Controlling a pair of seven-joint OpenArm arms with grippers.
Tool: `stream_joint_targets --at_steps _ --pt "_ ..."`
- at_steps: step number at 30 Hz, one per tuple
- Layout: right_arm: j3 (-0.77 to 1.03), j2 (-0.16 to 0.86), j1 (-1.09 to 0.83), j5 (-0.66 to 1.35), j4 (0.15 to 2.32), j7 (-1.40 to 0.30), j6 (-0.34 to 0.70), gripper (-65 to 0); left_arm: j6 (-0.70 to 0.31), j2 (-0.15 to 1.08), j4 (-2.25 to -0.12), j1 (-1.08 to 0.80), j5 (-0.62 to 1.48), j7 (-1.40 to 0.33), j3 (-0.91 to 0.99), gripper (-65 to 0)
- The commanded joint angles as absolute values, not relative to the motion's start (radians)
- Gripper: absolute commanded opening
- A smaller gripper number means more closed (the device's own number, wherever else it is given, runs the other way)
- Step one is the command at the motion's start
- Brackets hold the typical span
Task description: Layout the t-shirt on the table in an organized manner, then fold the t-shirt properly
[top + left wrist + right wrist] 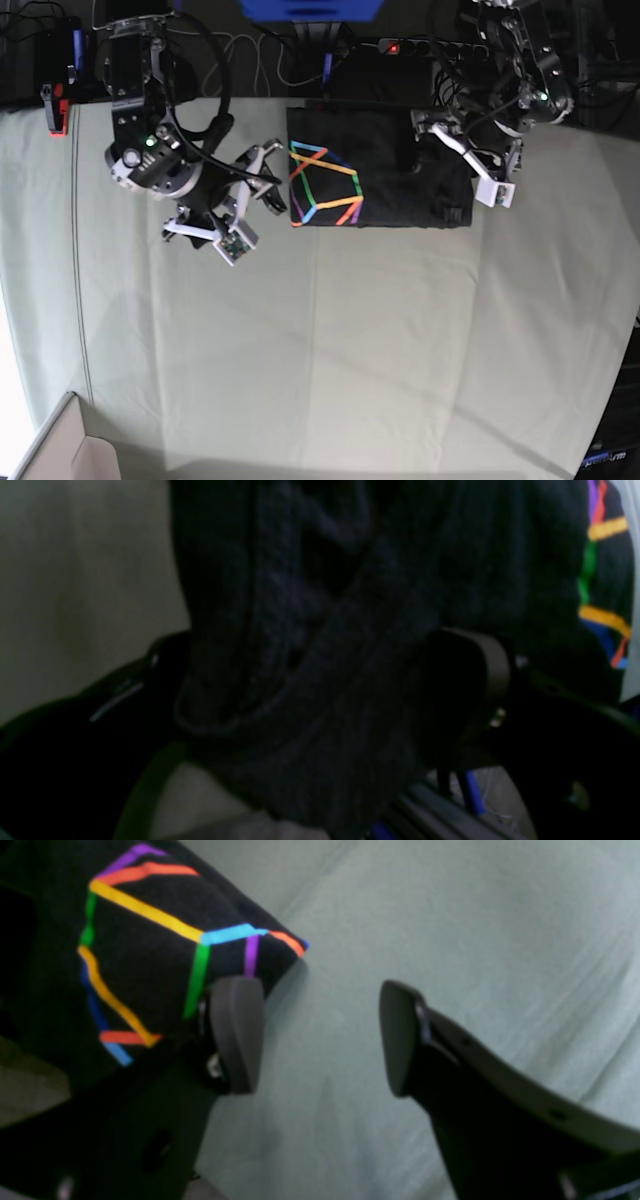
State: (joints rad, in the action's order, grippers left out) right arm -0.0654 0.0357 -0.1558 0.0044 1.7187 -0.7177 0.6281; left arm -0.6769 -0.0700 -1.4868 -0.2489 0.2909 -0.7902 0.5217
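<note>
The black short-sleeved cotton t-shirt (pixel 380 168) lies folded into a compact rectangle near the far edge of the wide surface covered in pale grey-green cloth (pixel 330 340), its long side running across the base view. Its rainbow geometric line graphic (pixel 322 184) faces up on the end at that view's left, with orange, yellow, green, blue and purple strokes. The other end is plain black, with bunched, layered folds (pixel 300 645) that fill the left wrist view. A folded corner bearing the graphic (pixel 150 955) rests on the faintly creased cloth (pixel 450 930). The rest of the surface stretches toward the near edge.
</note>
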Motion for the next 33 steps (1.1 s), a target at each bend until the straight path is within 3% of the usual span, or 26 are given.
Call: stream_joint_targets --at_steps 1,8,26,30,33 --pt "-0.064 0.036 -0.148 0.016 1.738 -0.697 0.628 -27.8 -0.68 -0.071 -1.483 -0.239 0.305 -0.783 0.521 0.0" --pt "-0.064 0.036 -0.148 0.016 1.738 -0.697 0.628 -27.9 -0.685 -0.07 -1.389 -0.203 0.305 -0.782 0.49 0.0" --pt "-0.062 0.071 -0.16 0.015 1.828 -0.697 0.628 -28.0 -0.69 -0.065 -1.383 -0.206 0.312 -0.782 0.417 0.0" --pt "-0.062 0.071 -0.162 0.015 1.828 -0.697 0.628 -28.0 -0.69 -0.071 -1.383 -0.205 0.312 -0.782 0.423 -38.5" --pt "-0.062 0.073 -0.162 0.015 1.828 -0.697 0.628 -28.0 -0.69 -0.071 -1.383 -0.203 0.314 -0.783 0.42 -55.0"
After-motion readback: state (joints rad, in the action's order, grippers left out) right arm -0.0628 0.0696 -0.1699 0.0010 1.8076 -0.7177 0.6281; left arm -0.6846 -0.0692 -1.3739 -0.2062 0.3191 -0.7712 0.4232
